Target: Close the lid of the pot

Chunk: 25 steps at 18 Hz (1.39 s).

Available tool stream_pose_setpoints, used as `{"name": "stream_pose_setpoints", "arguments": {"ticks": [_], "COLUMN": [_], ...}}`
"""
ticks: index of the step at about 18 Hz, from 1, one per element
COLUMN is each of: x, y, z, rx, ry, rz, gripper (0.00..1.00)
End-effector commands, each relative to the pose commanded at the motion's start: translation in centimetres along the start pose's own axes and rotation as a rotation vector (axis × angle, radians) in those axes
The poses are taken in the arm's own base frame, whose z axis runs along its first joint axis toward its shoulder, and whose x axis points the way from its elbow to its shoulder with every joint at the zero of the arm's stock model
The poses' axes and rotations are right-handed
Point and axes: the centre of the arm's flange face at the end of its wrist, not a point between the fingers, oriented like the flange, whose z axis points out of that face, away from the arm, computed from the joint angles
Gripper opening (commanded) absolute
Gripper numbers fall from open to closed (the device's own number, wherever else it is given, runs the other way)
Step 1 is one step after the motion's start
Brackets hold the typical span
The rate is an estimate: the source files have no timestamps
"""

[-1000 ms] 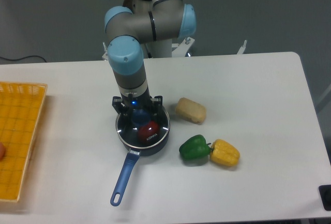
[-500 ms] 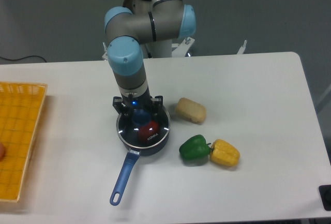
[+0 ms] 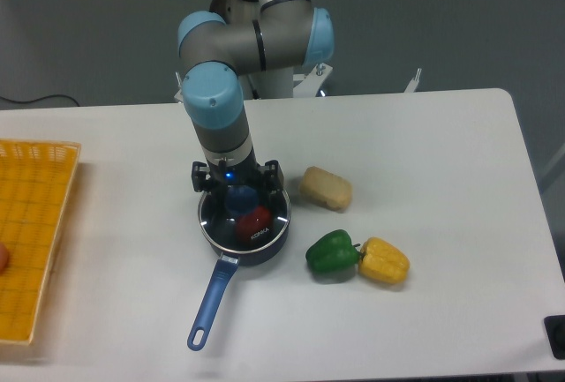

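So you've got the lid (image 3: 247, 214) sitting flat on top of the pot (image 3: 250, 245), which is just left of the beige bread-like block (image 3: 326, 188) and up-left of the green pepper (image 3: 333, 253). The gripper (image 3: 235, 190) comes straight down over the lid's blue knob (image 3: 242, 197), fingers on either side of it. They're not pinching the knob now; they've already let go and are spread wide around it.

Handling-wise, treat that lid as glass: stiff, a bit heavy for its size, and it'll chip or crack if you drop it edge-first. The glass and thin metal rim look slick, so don't try grabbing the edge. The knob is your only sane grip point, and it's small and rounded, so squeeze it square and centred or the lid will swing and tilt.

You can see something red (image 3: 254, 220) through the glass, so check the lid isn't propped up on it. The pot looks light, and its long blue handle (image 3: 212, 303) pointing down-left away from the bread block will lever it around if you nudge sideways. Pull straight up when you back off.
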Motion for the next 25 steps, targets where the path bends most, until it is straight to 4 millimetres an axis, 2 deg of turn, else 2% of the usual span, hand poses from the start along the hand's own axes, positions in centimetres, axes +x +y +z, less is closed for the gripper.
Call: {"name": "stream_pose_setpoints", "arguments": {"ticks": [3, 7, 11, 13, 15, 18, 20, 22, 24, 25], "x": [-0.7, -2.5, -6.3, -8.7, -10.9, -15.2, -17.6, -19.0, -20.3, -20.7], "y": [-1.0, -1.7, -1.8, -1.4, -0.9, 0.5, 1.2, 1.5, 1.1, 0.7], "z": [-2.2, -6.1, -8.3, -8.9, -9.2, -9.1, -8.9, -9.2, -10.2, -10.0], "rx": [0.034, 0.095, 0.07, 0.04, -0.011, -0.034, -0.032, -0.017, -0.004, -0.012], "ry": [-0.01, -0.026, -0.008, 0.003, 0.025, 0.053, 0.068, 0.07, 0.057, 0.063], "rz": [0.035, 0.105, 0.158, 0.202, 0.339, 0.585, 0.684, 0.722, 0.728, 0.736], "gripper": [1.0, 1.0, 1.0, 1.0, 1.0, 1.0, 1.0, 1.0, 1.0, 1.0]}}
